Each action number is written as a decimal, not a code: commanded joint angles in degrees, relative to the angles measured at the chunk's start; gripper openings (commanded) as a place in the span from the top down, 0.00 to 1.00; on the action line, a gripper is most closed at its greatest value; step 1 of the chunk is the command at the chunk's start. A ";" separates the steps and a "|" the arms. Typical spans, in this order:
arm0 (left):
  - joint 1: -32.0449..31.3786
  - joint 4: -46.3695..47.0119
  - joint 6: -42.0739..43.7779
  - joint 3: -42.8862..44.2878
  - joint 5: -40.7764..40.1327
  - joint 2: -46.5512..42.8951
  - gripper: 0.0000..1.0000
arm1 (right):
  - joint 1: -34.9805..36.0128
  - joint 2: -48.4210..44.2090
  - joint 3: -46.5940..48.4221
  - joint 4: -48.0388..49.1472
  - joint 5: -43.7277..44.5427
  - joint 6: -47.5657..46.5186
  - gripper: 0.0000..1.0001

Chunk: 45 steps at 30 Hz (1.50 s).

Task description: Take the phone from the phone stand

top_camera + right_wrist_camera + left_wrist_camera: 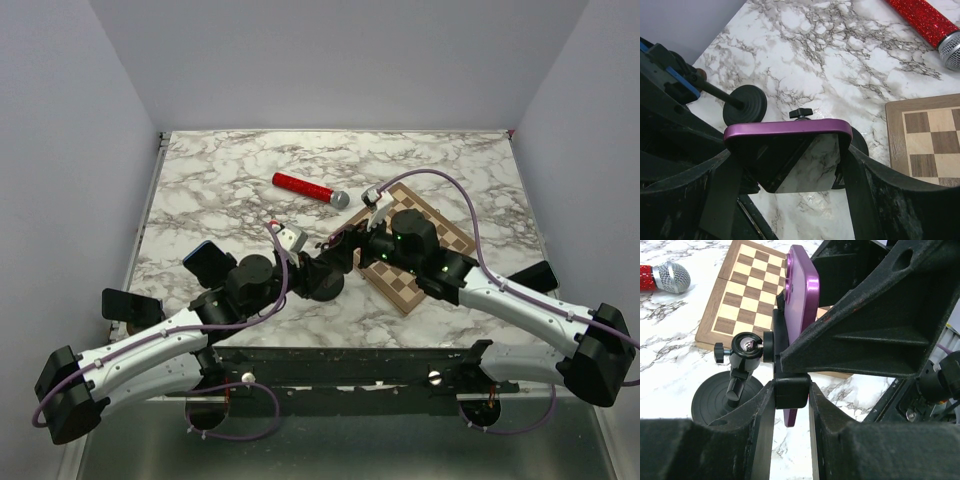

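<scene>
Phone [801, 305] is seated in the stand [746, 349], at centre of the left wrist view.

Status: both grips are set, but extraction is not yet done.
- I have the left gripper [790, 390] narrow. It is clamped on the stand's lower bracket at bottom centre, which I judge will steady the stand.
- I have the right gripper [790, 160] wide. Its fingers [860, 190] press against the phone's two side edges, so I read it as holding the phone.

Remaining: draw the phone out of the bracket and clear of the stand.

Orientation:
- The phone stands nearly upright on its end.
- Its long axis runs top to bottom in the left wrist view.
- The purple back faces frame left, toward the stand's ball joint; the glass faces frame right.
- In the right wrist view its top edge runs left to right across mid-frame.
</scene>
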 commanded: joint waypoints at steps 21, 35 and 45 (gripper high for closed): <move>2.53 -9.12 -2.28 -3.66 3.37 -6.71 1.00 | -1.77 -2.53 -5.39 3.75 3.76 -12.89 0.99; 6.68 -4.99 -2.29 -4.62 9.61 -3.58 1.00 | -1.66 -5.93 -2.40 0.47 -18.56 -8.81 0.99; 6.66 -5.98 -0.79 -2.84 8.27 -2.66 1.00 | -1.68 -11.71 0.77 -7.31 -17.88 -2.78 0.99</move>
